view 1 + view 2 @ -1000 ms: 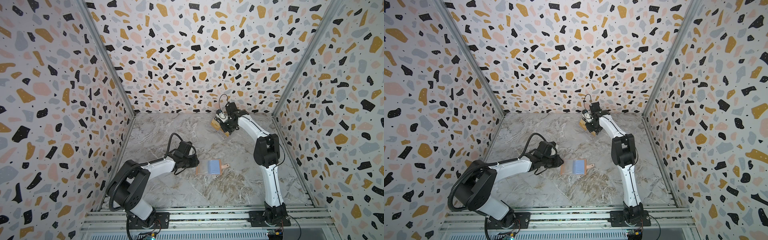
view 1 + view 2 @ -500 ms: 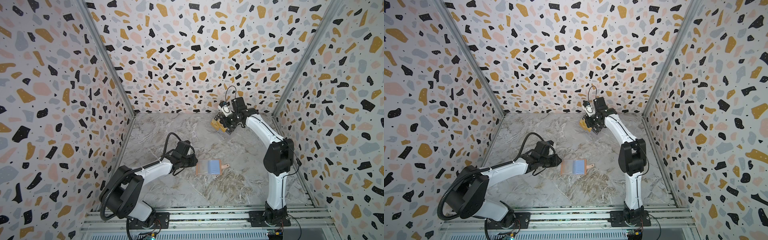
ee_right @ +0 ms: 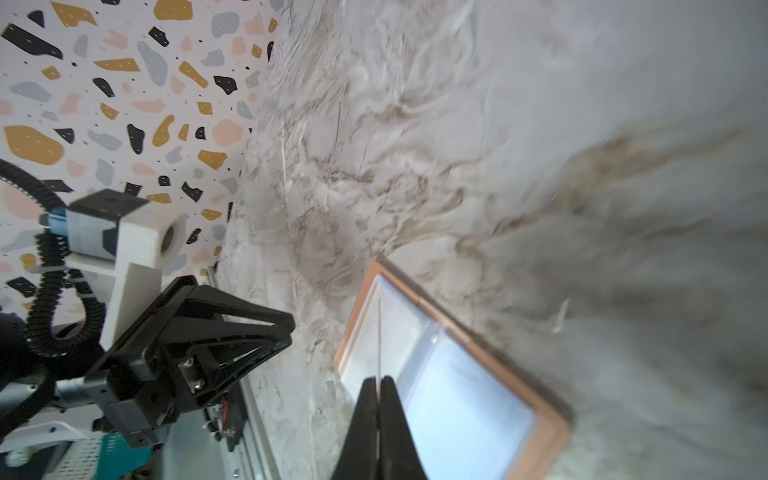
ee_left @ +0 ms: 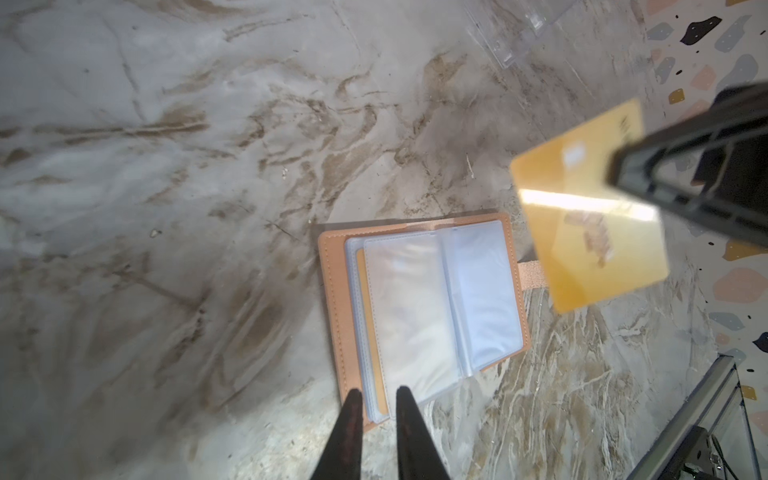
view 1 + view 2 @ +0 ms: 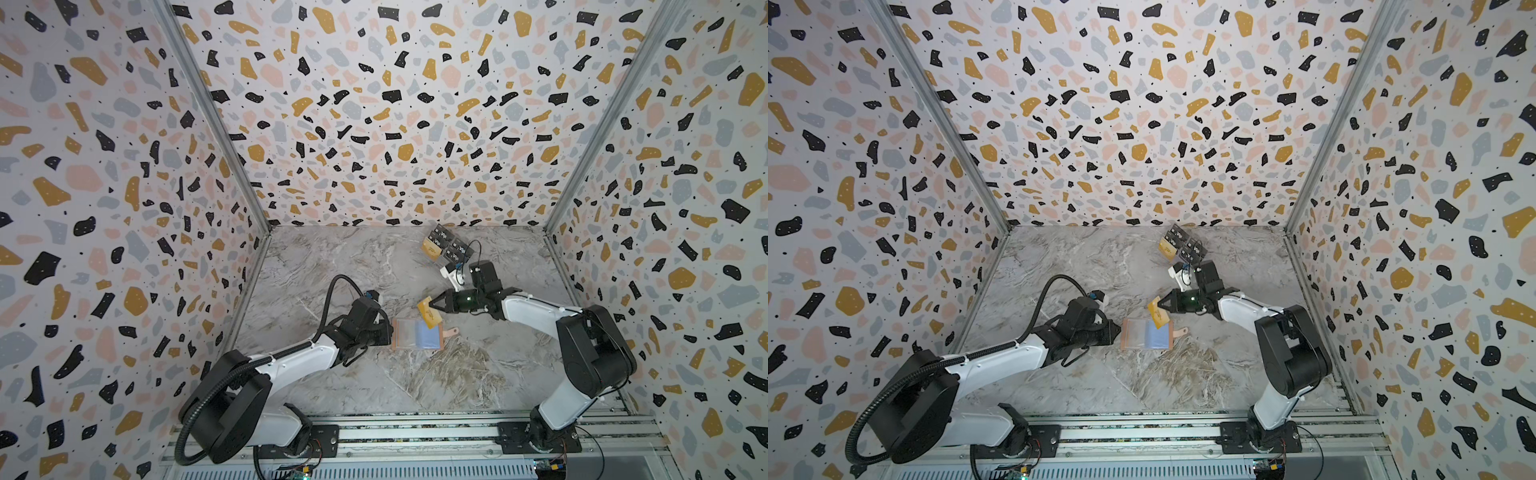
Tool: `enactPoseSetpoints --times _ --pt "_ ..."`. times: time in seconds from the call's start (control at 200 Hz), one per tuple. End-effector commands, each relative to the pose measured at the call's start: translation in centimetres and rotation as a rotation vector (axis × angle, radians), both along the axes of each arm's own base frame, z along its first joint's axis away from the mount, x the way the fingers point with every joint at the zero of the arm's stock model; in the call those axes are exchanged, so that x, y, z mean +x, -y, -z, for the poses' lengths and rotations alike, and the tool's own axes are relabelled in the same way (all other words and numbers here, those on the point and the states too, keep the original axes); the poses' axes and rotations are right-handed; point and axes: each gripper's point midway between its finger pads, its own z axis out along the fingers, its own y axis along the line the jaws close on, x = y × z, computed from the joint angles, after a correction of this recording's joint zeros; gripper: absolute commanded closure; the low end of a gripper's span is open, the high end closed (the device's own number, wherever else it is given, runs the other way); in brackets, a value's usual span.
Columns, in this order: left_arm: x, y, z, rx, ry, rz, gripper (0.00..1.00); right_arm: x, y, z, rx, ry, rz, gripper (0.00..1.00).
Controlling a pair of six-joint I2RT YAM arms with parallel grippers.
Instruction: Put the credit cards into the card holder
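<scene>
- Between the closed jaws of the right gripper point(image 5: 432, 305), a gold card point(image 5: 428, 314) hangs pinched by one end. Its free end tips down toward the open card holder point(image 5: 417, 336) just below the fingertips, apparently so a leading edge can meet a sleeve mouth.
- From the right wrist, that card shows edge-on, a thin line running out of the shut tips over the pale blue sleeves point(image 3: 465, 399).
- The left gripper point(image 4: 376, 395) has its jaws a narrow crack apart with nothing clamped. The tips sit at the holder's nearest edge, seemingly to steady the booklet, though whether they touch it I cannot tell.
- Just ahead of those tips, another gold card point(image 4: 371, 332) already shows through a sleeve.
- Well behind the right jaws, the rest of the credit cards point(image 5: 446, 247) lean in a clear stand point(image 4: 515, 37).
- The marble table point(image 5: 332, 270) is bare on every other side. The tight spot is the holder itself, hemmed between the two sets of jaws, with its strap tab point(image 5: 452, 331) poking out under the right gripper.
</scene>
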Motion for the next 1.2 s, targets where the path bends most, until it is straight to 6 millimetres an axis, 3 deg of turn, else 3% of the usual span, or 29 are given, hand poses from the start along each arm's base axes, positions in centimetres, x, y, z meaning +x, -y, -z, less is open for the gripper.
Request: enactPoseSetpoints --times 0.0,0.095,0.245,0.39,0.591,0.876,1.196 --pt "0.4 1.2 -0.6 -0.034 0.050 0.016 0.82 -2.3 -3.0 -2.8 0.164 0.018 -0.019 1.00" --pt "0.5 1.9 -0.3 -0.035 0.038 0.040 0.82 -3.8 -3.7 -2.0 0.243 -0.035 0.015 1.00" --pt "0.9 2.4 0.4 -0.009 0.025 0.043 0.86 -4.1 -3.3 -1.2 0.286 -0.066 0.050 1.00" --pt "1.1 2.3 1.2 0.003 0.016 0.034 0.88 -3.6 -2.0 -1.2 0.269 -0.052 0.098 1.00" --pt "1.7 4.5 0.9 -0.042 0.006 0.086 0.89 -2.6 -0.3 0.0 0.236 -0.070 0.151 1.00" --pt "2.6 6.0 1.6 -0.032 -0.013 0.132 0.89 -1.7 -0.1 1.4 0.239 -0.091 0.192 1.00" --pt "2.1 5.0 4.0 0.025 -0.063 0.112 0.97 -1.1 0.4 2.8 0.224 -0.103 0.225 1.00"
